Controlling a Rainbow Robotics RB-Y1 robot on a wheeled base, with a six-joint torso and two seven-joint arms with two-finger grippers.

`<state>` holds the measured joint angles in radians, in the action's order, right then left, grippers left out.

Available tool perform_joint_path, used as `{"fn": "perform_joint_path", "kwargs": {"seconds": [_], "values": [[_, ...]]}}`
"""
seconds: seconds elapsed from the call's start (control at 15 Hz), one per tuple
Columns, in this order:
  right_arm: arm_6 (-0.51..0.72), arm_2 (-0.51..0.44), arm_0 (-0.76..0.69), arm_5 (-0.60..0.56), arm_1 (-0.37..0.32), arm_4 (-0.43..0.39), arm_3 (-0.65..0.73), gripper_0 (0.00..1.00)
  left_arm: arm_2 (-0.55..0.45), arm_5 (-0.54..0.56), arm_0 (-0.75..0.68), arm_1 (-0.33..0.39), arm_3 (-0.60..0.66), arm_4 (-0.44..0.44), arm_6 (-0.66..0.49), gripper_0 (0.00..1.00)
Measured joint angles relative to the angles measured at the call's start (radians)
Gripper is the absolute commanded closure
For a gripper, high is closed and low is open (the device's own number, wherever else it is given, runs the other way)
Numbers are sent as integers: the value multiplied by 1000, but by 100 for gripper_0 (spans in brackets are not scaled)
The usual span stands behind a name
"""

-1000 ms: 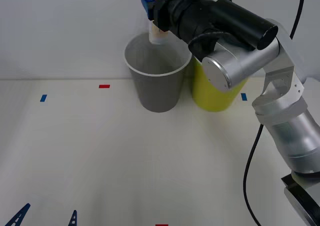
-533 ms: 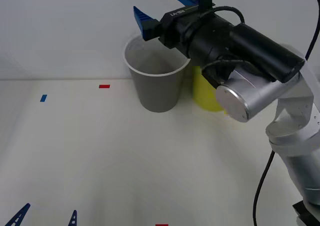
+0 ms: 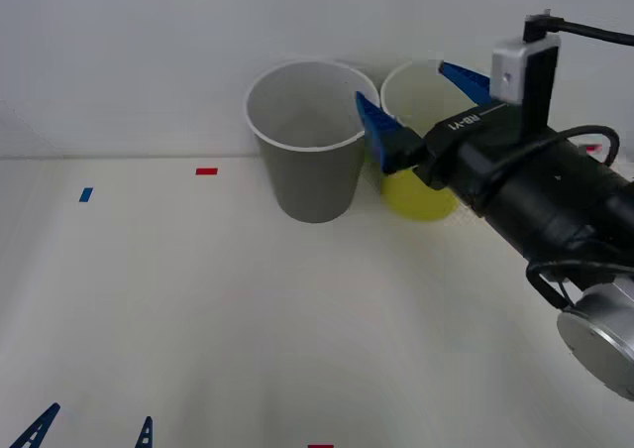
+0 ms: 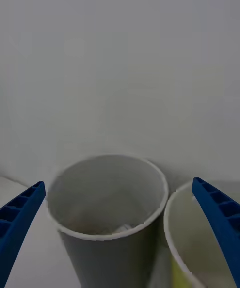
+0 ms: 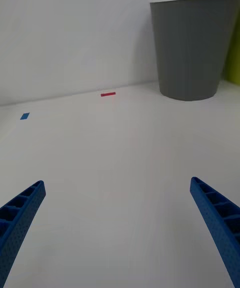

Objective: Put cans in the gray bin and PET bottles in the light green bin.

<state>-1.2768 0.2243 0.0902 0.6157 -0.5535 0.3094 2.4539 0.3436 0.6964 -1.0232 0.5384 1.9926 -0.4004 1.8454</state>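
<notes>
Your right gripper (image 3: 421, 106) — clamped on the can over the gray bin (image 3: 309, 161) a second ago — has let go and pulled back toward four o'clock, fingers spread wide and empty; a pale shape at the bin's bottom in the right wrist view is likely the can, so that sort looks done. Count two bins, gray at eleven o'clock beside the light green bin (image 3: 416, 198), on a worktop (image 3: 248, 309). Your left gripper (image 5: 117, 228) hangs apart at seven o'clock.
</notes>
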Motion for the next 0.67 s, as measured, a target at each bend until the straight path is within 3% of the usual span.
{"fn": "perform_joint_path", "kwargs": {"seconds": [0.47,0.67], "values": [[40,-119,-334,-143,-39,-6,92,0,0,0,0,0,0,0,0,0],[59,-137,-388,-154,-46,-52,104,0,0,0,0,0,0,0,0,0]]}}
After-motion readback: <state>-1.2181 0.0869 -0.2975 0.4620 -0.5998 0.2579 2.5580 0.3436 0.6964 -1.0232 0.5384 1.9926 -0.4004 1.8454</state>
